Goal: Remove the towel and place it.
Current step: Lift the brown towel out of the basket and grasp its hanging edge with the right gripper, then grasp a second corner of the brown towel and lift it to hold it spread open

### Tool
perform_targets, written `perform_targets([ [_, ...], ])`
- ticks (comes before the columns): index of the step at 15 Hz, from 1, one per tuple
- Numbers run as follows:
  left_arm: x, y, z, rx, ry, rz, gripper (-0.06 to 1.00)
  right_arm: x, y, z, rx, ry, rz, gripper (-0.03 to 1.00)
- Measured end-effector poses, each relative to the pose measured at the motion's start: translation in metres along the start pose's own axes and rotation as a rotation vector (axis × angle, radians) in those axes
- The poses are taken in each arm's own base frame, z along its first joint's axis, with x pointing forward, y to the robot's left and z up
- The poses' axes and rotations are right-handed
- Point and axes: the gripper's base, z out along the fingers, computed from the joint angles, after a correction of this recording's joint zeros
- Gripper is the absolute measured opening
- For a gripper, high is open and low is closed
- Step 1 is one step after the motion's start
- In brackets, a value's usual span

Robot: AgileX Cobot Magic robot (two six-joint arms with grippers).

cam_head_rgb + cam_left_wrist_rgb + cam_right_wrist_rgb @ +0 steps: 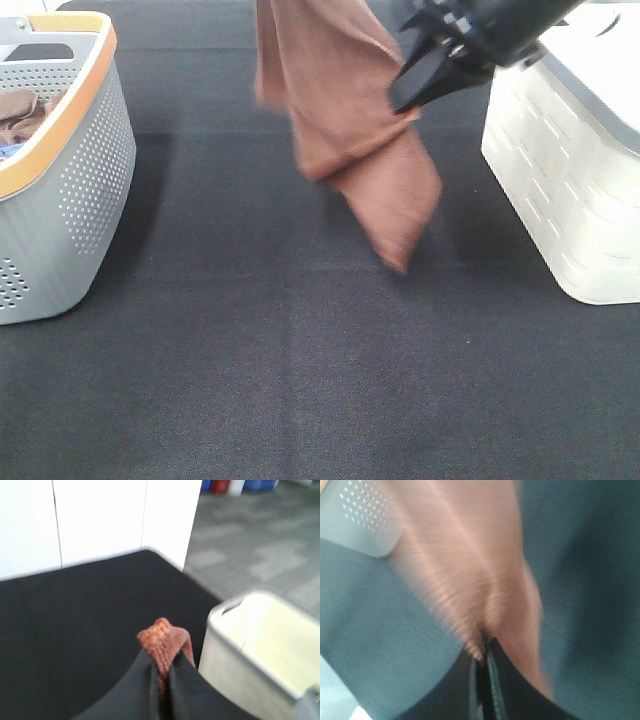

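Note:
The reddish-brown towel (340,110) hangs in the air over the back middle of the black table, its lowest corner near the cloth surface. My right gripper (408,100) is shut on its right side; the right wrist view shows the fingers closed on blurred towel fabric (470,580). My left gripper (161,675) is out of the exterior view above; in the left wrist view it is shut on a bunched corner of the towel (162,637). A second brown cloth (22,112) lies bunched in the grey basket.
A grey perforated basket with an orange rim (70,190) stands at the left. A white open basket (570,170) stands at the right, also in the left wrist view (260,650). The black table cloth (300,380) covers the table.

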Motion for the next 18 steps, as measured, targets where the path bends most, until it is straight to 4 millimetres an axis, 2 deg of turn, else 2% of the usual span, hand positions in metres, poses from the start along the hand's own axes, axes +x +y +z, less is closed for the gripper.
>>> perform_targets([
  [1,-0.013,-0.005,-0.014,0.016,-0.048,-0.026,0.00,-0.003,-0.002,0.008,-0.032,-0.019,0.019,0.00],
  [3,-0.018,-0.009,-0.021,0.031,-0.064,-0.043,0.00,-0.007,-0.001,0.012,-0.071,-0.047,0.033,0.03],
  [5,-0.018,-0.010,-0.022,0.042,-0.062,-0.059,0.00,-0.011,0.004,0.015,-0.145,-0.086,-0.003,0.36],
  [6,-0.018,-0.011,-0.021,0.048,-0.061,-0.070,0.00,-0.012,0.006,0.015,-0.160,-0.097,-0.029,0.44],
  [7,-0.018,-0.011,-0.021,0.054,-0.061,-0.084,0.00,-0.012,0.010,0.016,-0.176,-0.104,-0.055,0.46],
  [9,-0.018,-0.012,-0.021,0.064,-0.062,-0.105,0.00,-0.012,0.024,0.022,-0.205,-0.096,-0.113,0.45],
  [11,-0.018,-0.012,-0.021,0.063,-0.063,-0.105,0.00,-0.009,0.051,0.033,-0.238,-0.073,-0.203,0.43],
  [13,-0.018,-0.012,-0.021,0.063,-0.064,-0.105,0.00,-0.007,0.071,0.042,-0.233,-0.074,-0.255,0.44],
  [15,-0.018,-0.012,-0.021,0.062,-0.071,-0.107,0.00,-0.004,0.073,0.047,-0.192,-0.047,-0.221,0.59],
  [16,-0.018,-0.012,-0.021,0.062,-0.072,-0.108,0.00,0.003,0.065,0.055,-0.144,0.004,-0.162,0.70],
  [17,-0.018,-0.012,-0.021,0.062,-0.072,-0.108,0.00,0.003,0.065,0.055,-0.144,0.004,-0.162,0.70],
  [18,-0.018,-0.012,-0.021,0.062,-0.072,-0.108,0.00,0.009,0.057,0.062,-0.107,0.035,-0.119,0.72],
])
